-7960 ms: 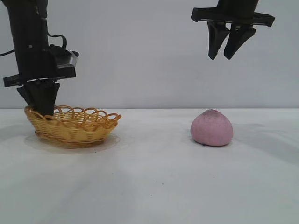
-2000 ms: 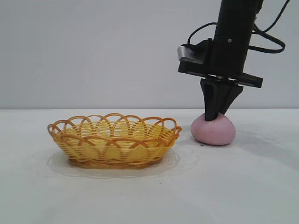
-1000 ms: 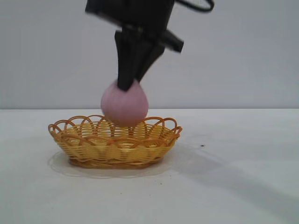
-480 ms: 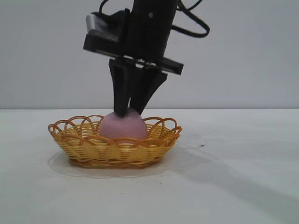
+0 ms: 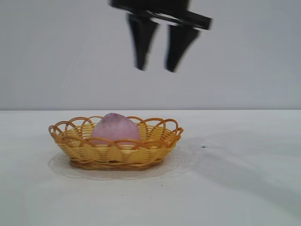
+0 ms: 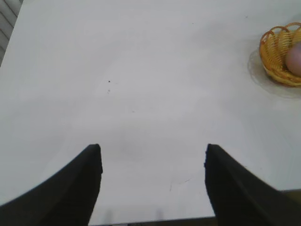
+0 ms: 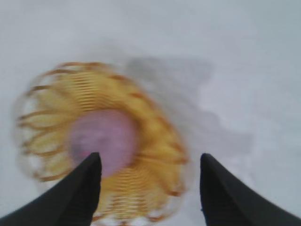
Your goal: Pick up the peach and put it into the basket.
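The pink peach (image 5: pixel 114 128) lies inside the yellow woven basket (image 5: pixel 155 143), leaning toward its left half. Well above the basket hangs my right gripper (image 5: pixel 155 69), open with nothing between its fingers. The right wrist view looks down on the peach (image 7: pixel 102 141) in the basket (image 7: pixel 155 155), blurred, with my right gripper (image 7: pixel 149 160) open over them. My left gripper (image 6: pixel 152 149) is open over bare table, far from the basket (image 6: pixel 275 59), where the peach (image 6: pixel 295 59) shows at the picture's edge. The left arm is out of the exterior view.
A white table (image 5: pixel 235 188) carries the basket, with a plain grey wall behind. A small dark speck (image 5: pixel 203 147) lies right of the basket. The table's edge (image 6: pixel 141 221) shows close under the left gripper.
My right gripper has opened, let go of the peach and risen above the basket. The peach has settled into the basket, tipped slightly left. The left gripper has not changed.
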Action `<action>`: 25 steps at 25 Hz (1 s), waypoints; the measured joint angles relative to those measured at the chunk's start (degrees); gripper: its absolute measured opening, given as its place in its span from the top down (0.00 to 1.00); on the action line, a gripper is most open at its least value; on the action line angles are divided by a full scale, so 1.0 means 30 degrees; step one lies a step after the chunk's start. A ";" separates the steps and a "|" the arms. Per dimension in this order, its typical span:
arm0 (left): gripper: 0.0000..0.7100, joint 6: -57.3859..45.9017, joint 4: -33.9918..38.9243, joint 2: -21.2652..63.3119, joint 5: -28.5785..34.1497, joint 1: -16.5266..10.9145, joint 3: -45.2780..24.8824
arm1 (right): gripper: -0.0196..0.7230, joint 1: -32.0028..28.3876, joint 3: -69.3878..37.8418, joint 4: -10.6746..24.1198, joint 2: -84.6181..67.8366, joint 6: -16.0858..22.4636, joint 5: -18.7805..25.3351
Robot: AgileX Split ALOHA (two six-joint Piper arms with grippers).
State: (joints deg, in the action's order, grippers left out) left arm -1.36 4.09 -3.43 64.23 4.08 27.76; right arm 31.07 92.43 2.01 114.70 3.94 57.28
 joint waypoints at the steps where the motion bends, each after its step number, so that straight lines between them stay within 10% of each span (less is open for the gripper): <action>1: 0.42 0.0000 0.0000 0.0000 0.0000 0.0000 0.0000 | 0.44 -0.0729 -0.0366 0.0445 0.0049 0.0574 -0.0240; 25: 0.42 0.0000 -0.0032 0.1004 -0.0032 0.0000 0.0000 | 0.44 -0.9858 -0.2668 0.1137 -0.3049 0.2405 -0.3062</action>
State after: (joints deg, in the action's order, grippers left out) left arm -1.36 4.00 -0.41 64.14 4.08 27.76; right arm 1.50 84.43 5.42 105.55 11.16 48.10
